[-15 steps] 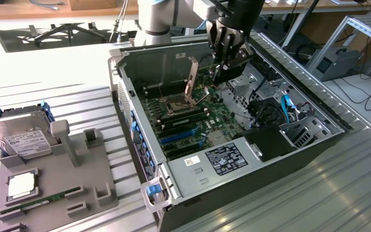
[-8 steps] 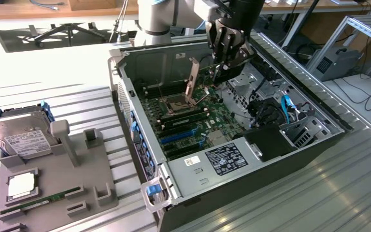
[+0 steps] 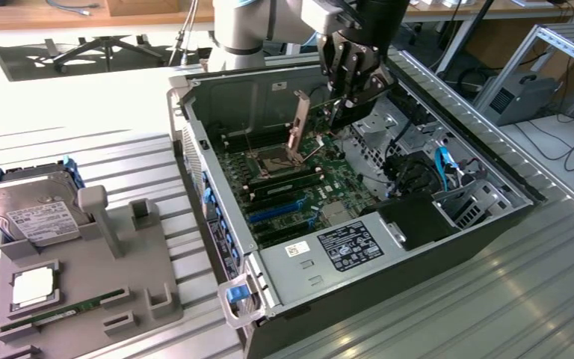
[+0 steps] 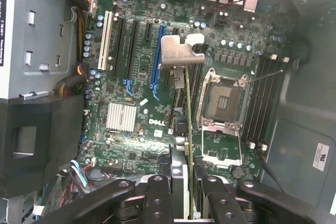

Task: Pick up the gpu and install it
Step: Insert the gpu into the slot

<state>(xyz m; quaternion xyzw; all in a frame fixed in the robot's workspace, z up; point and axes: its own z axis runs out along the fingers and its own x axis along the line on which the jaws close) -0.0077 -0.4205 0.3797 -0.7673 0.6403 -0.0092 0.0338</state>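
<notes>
Here the black gripper (image 3: 350, 101) clamps, jaws part-closed, the gpu (image 4: 181, 51), a long dark circuit card with silver bracket; it hangs edge-on at one o'clock, exterior view, over the green motherboard (image 3: 287, 187) in the open grey case (image 3: 257, 101), likely to meet a slot.

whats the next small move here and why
Probably a small sideways shift toward the blue slot before lowering. The fingers hold the gpu on edge above the board, and in the wrist view its edge runs beside that slot, nearer the cpu socket, not over it.
</notes>
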